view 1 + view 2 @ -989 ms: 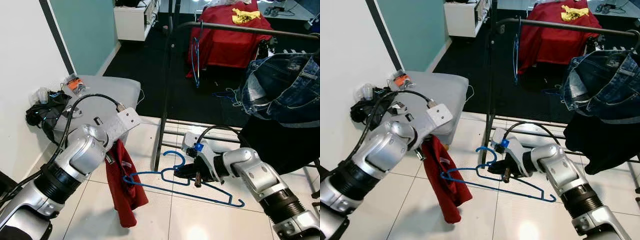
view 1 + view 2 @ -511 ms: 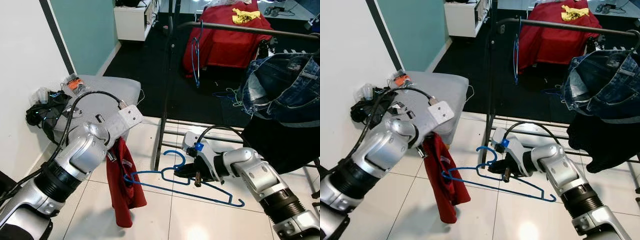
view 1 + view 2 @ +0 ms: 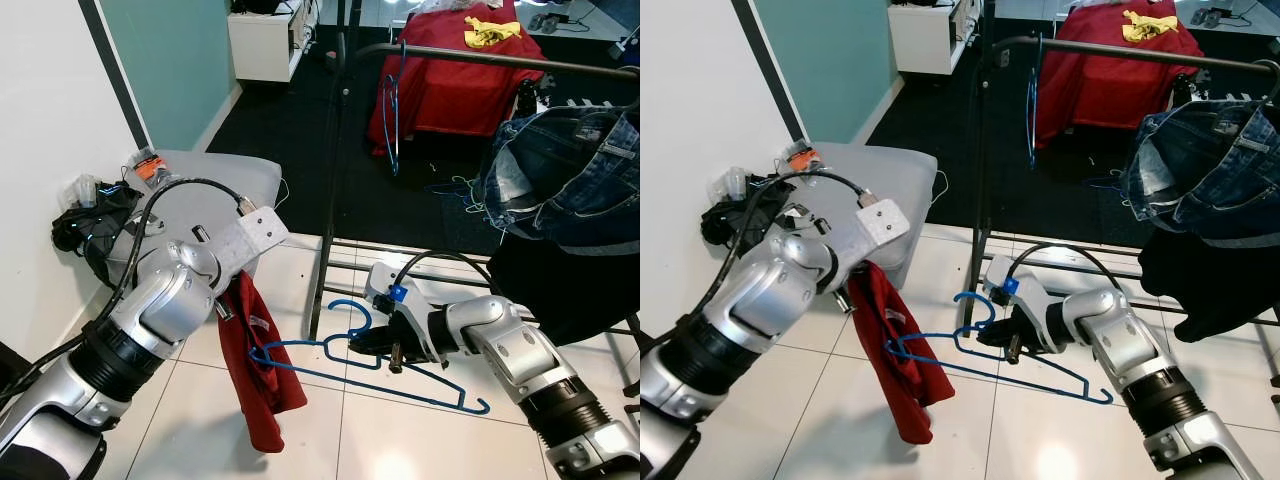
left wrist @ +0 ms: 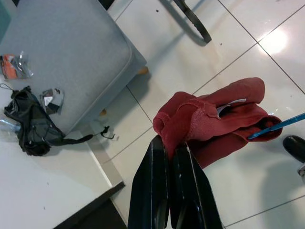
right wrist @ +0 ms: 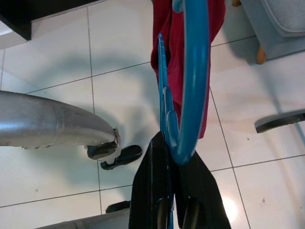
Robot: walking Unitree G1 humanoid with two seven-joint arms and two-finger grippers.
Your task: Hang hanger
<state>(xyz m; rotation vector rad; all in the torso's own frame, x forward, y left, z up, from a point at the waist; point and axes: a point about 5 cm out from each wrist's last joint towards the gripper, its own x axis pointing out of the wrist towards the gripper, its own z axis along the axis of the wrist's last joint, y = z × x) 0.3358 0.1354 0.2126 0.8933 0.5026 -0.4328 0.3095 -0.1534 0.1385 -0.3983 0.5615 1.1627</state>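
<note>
1 red garment and 1 blue hanger held above white floor tiles

The garment is pinched in the left gripper; the hanger's neck is clamped by the right gripper; 1 grey cushion lies left, 1 black rack behind.

Head stereo downward; wrist close-ups.

Silver arms (black cables, cuffs)

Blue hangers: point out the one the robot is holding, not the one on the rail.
It is the blue hanger low over the white tiles, clamped near its hook by the right gripper. The other hanger dangles from the rack's rail.
</note>
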